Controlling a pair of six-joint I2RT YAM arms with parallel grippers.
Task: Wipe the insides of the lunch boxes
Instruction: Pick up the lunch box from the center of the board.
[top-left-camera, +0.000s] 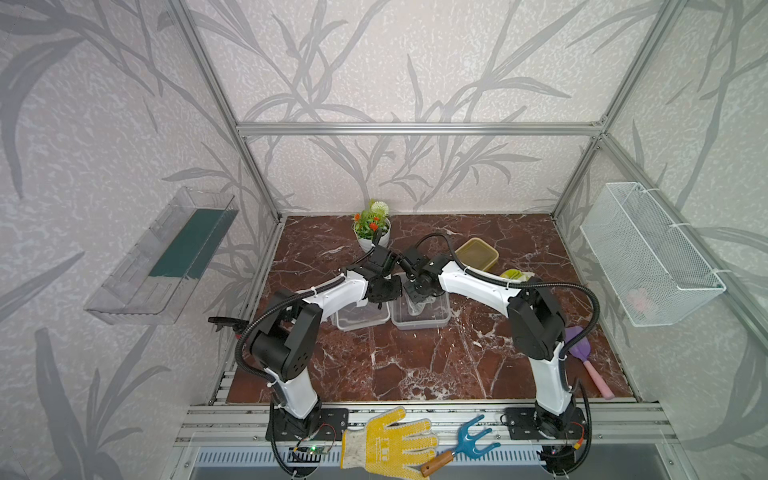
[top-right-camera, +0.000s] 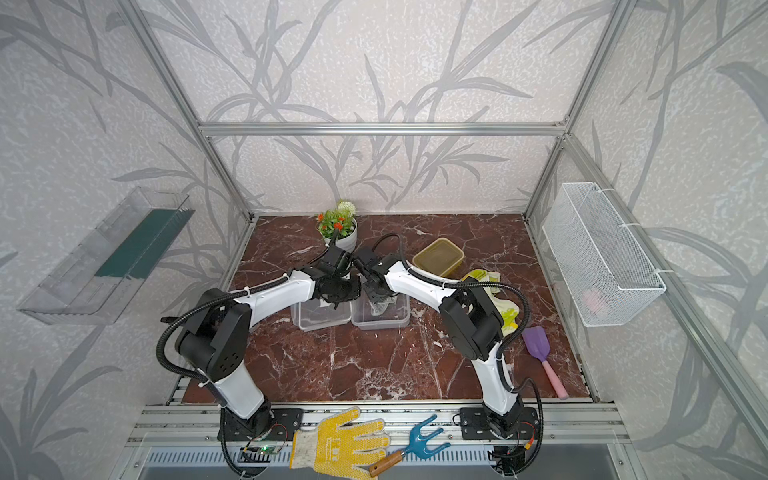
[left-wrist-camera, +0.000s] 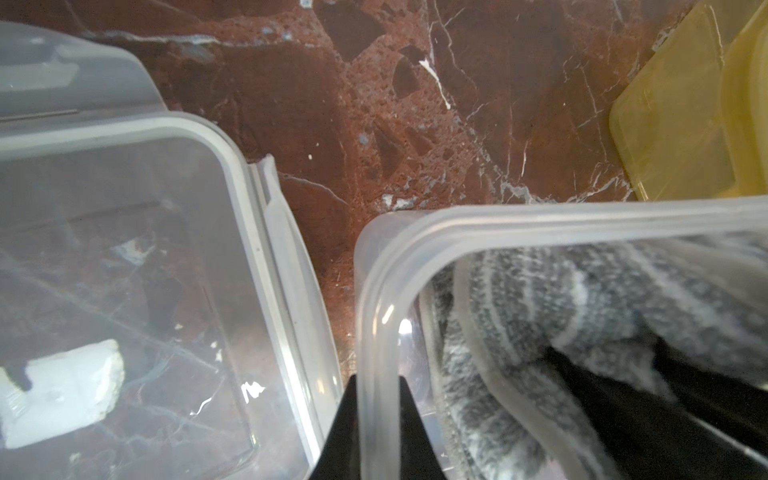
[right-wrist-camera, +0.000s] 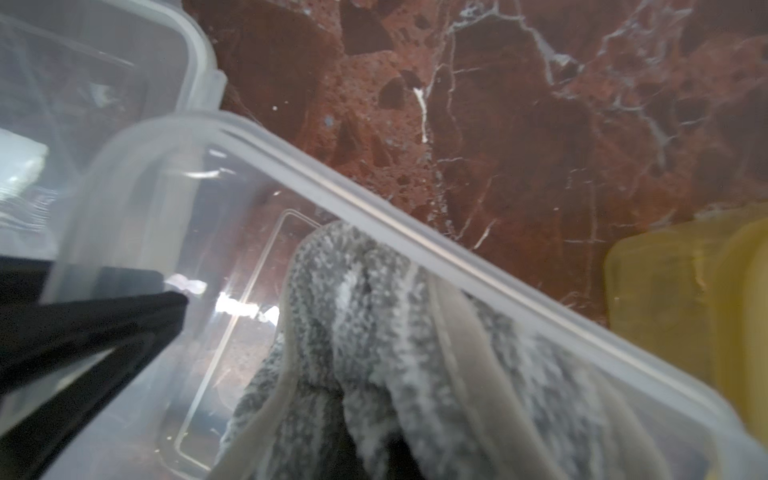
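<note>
Marble tabletop (top-left-camera: 415, 365): left hand (left-wrist-camera: 376, 419) pinches clear box (left-wrist-camera: 540, 220) rim, right hand (right-wrist-camera: 357, 453) clamps terry cloth (right-wrist-camera: 415, 332).

Both top views look steeply down from high above the near edge, facing twelve o'clock, far enough to take in the whole table (top-left-camera: 415, 365) and walls. Each wrist view looks straight down, very close, at the clear box (left-wrist-camera: 540, 220) rim; both share that box (right-wrist-camera: 374, 195), the marble and the amber box (left-wrist-camera: 681, 124).

Grey-and-white striped cloth (right-wrist-camera: 374, 332), clear greyish lunch box (left-wrist-camera: 374, 291), amber lunch box (top-left-camera: 476, 253), red-brown white-veined marble tabletop (top-left-camera: 415, 365)
</note>
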